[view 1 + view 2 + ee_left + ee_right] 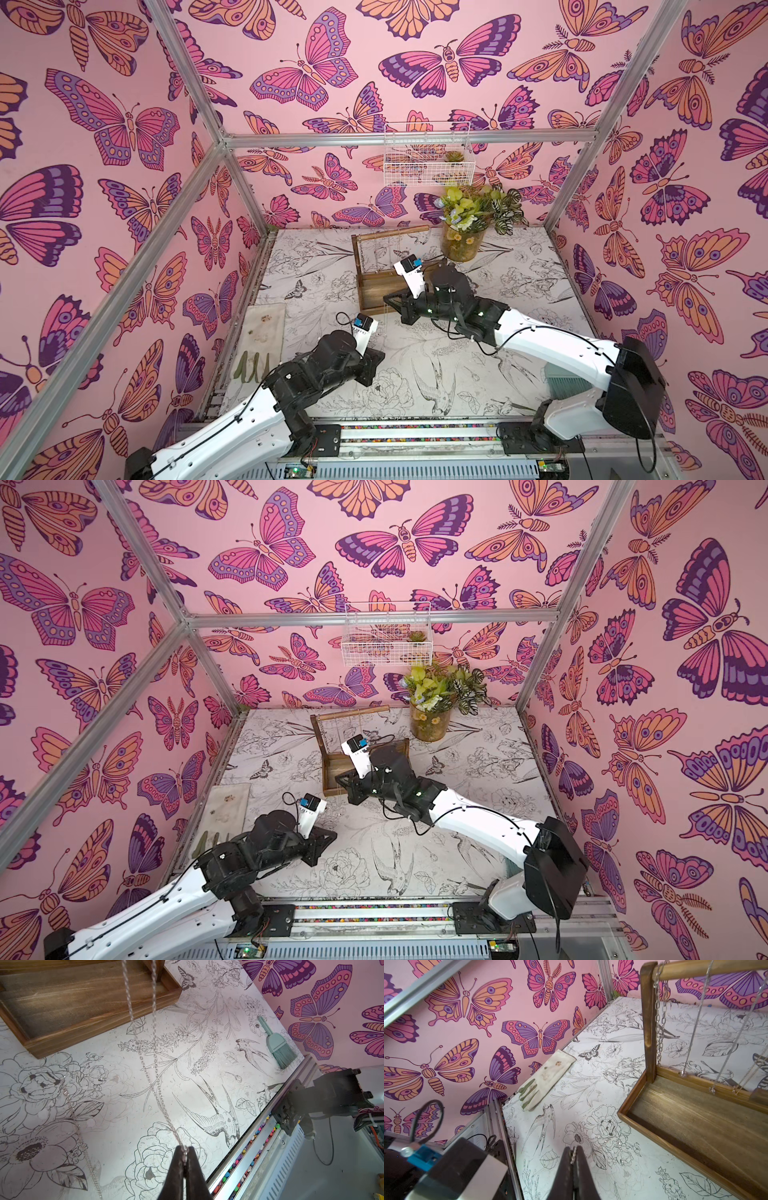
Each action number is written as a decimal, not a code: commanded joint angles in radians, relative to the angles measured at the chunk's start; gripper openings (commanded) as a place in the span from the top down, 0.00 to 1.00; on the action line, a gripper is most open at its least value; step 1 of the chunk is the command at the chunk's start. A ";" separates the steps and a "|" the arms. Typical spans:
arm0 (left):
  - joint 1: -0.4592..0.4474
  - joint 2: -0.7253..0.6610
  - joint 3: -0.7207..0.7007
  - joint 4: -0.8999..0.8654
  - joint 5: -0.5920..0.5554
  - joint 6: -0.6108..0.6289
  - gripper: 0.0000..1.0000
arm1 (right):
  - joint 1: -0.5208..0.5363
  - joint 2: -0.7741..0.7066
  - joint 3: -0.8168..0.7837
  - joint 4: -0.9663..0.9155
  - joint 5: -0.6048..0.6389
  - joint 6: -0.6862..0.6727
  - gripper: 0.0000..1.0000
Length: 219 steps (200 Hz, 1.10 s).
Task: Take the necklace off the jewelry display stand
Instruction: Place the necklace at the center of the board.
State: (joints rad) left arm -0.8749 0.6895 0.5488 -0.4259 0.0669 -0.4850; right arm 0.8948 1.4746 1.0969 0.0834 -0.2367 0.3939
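Above the floral table (519, 332), the necklace (168, 1115) is pinched by left end effector (184, 1150) and right end effector (573, 1150) alike; overstretched, it could be snapped.

**Left wrist view: chain pinched in the closed jaws, off the stand's corner**

The left gripper (185, 1150) has its two dark fingers pressed together on the necklace (166, 1118), a fine silver chain. From the grip, two strands run up out of frame, spreading apart as they cross the wooden tray base of the jewelry display stand (83, 1014). The tray looks bare inside. A second thin run of chain (73, 1106) shows over the flower print; hanging or lying, cannot tell. The table (116, 1076) carries a black line print of flowers and birds. A teal brush (277, 1047) lies near its edge, beside a metal rail (252, 1142) lined with coloured beads. A black arm mount (324, 1097) sits on the rail below the pink butterfly wall (311, 1001).
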 commanded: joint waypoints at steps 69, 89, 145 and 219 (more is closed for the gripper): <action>-0.088 0.017 -0.026 -0.140 -0.114 -0.145 1.00 | 0.007 0.082 -0.052 0.086 -0.060 0.033 1.00; -0.095 0.021 -0.033 -0.147 -0.121 -0.160 1.00 | 0.007 0.091 -0.060 0.097 -0.066 0.037 1.00; -0.123 0.040 -0.065 -0.161 -0.128 -0.221 1.00 | 0.008 0.179 -0.075 0.132 -0.065 0.042 1.00; -0.130 0.087 -0.089 -0.176 -0.119 -0.269 1.00 | 0.006 0.273 -0.069 0.171 -0.072 0.055 1.00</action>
State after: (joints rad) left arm -0.9977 0.7593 0.4782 -0.5766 -0.0456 -0.7265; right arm 0.8974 1.7210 1.0275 0.2234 -0.2947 0.4316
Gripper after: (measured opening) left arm 0.059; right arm 0.064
